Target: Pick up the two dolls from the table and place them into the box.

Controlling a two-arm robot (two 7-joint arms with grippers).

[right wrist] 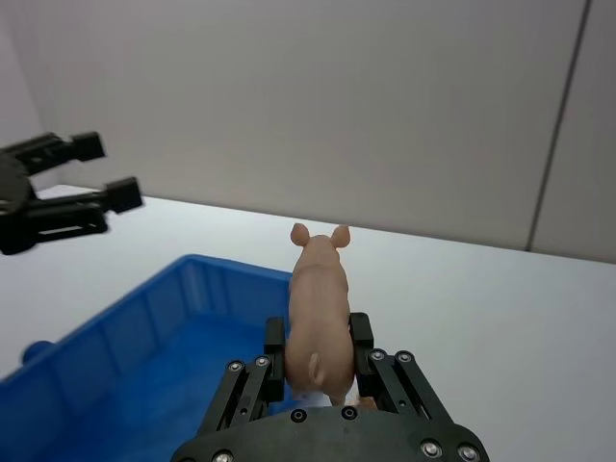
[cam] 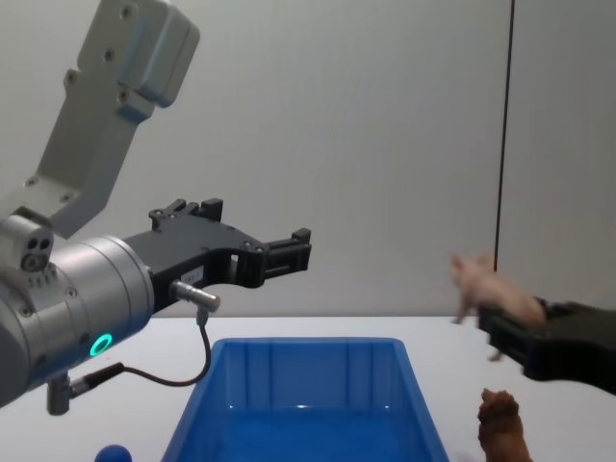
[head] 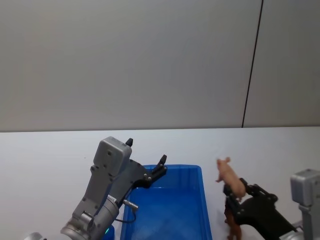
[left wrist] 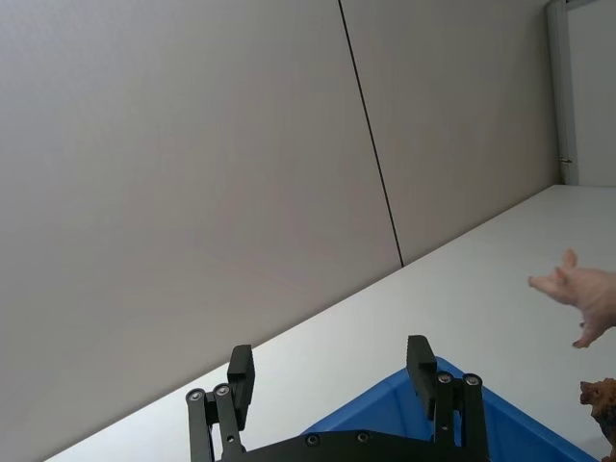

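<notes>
Reaching level beside the box (head: 185, 170), the right gripper's (head: 235, 190) fingers (right wrist: 360, 337) clamp the pink doll (head: 229, 176); the left gripper's (left wrist: 330, 358) fingers (left wrist: 241, 371) gape empty.

A plain grey wall (head: 125, 60) closes the scene behind, flat and evenly lit. A thin dark vertical seam (head: 252, 65) divides it toward the right. The white worktop (head: 50, 160) runs back to the wall's foot. A pale upright frame (left wrist: 558, 87) stands at the wall's far end.

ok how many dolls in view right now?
2. The pink pig is held in the right gripper, raised to the right of the box; the brown doll stands on the table beneath it, beside the box.
</notes>
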